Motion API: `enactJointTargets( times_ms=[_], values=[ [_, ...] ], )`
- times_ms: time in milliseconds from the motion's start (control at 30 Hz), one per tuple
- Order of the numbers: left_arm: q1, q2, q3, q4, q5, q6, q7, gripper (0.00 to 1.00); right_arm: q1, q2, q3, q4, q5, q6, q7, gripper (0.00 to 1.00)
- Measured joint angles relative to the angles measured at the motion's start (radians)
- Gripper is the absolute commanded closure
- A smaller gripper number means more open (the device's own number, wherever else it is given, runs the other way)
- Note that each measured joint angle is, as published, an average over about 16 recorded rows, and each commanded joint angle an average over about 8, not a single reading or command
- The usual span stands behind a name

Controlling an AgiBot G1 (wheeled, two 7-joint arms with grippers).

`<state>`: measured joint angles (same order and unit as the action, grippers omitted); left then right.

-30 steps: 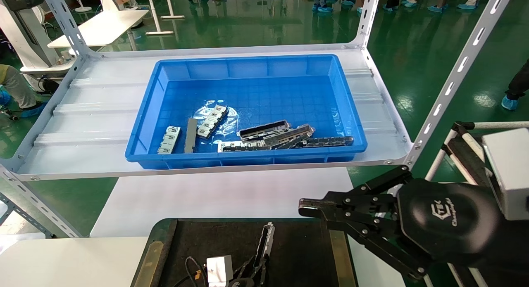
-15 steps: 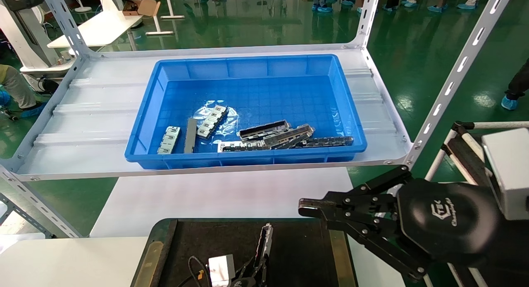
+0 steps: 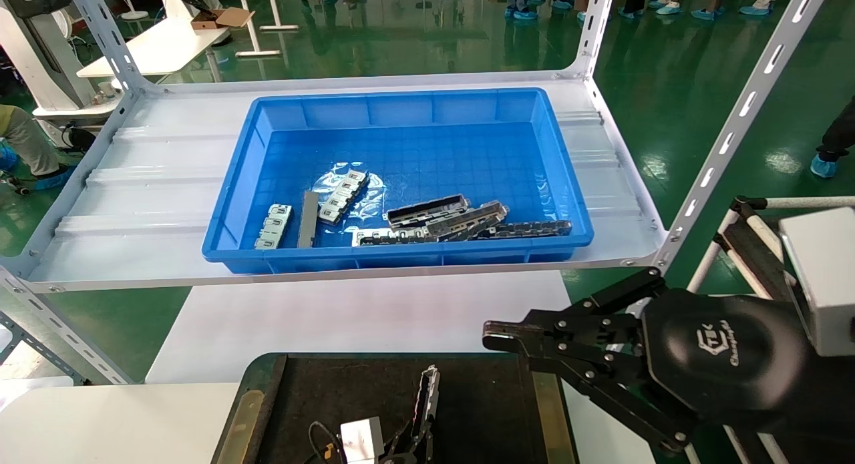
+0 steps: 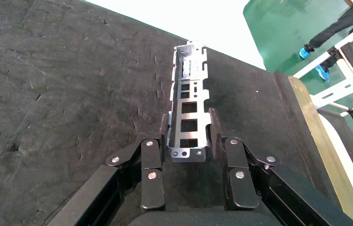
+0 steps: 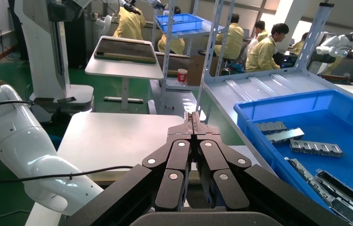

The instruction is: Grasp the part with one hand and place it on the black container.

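Left gripper (image 4: 188,141), mostly cut off at the head view's lower edge, clamps the part (image 4: 189,101) by its near end over the black container (image 3: 481,397). Whether the part touches it is unclear. Right gripper (image 5: 193,117) waits closed, empty, beside the container.

White logo on right claw (image 3: 507,338) palm; wording too small to read.

Factory floor or assembly workshop: glossy green epoxy floor (image 3: 668,83), slotted grey steel shelving rack (image 3: 748,103), deep blue plastic parts bin (image 3: 401,117) at 12 o'clock, yellow-coated workers (image 5: 268,52) at benches.
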<state>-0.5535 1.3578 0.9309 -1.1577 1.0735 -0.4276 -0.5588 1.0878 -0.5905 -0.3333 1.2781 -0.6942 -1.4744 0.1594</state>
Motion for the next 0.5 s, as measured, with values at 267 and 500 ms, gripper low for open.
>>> enactJointTargets(
  times_ms=[267, 500],
  values=[
    [-0.021, -0.001, 0.072, 0.022, 0.032, -0.055, -0.098, 0.0, 0.0, 0.0, 0.0, 0.0, 0.0, 0.0, 0.0, 0.0],
    [-0.039, -0.002, 0.13, 0.039, 0.051, -0.093, -0.171, 0.0, 0.0, 0.0, 0.0, 0.0, 0.0, 0.0, 0.0, 0.0]
  ],
)
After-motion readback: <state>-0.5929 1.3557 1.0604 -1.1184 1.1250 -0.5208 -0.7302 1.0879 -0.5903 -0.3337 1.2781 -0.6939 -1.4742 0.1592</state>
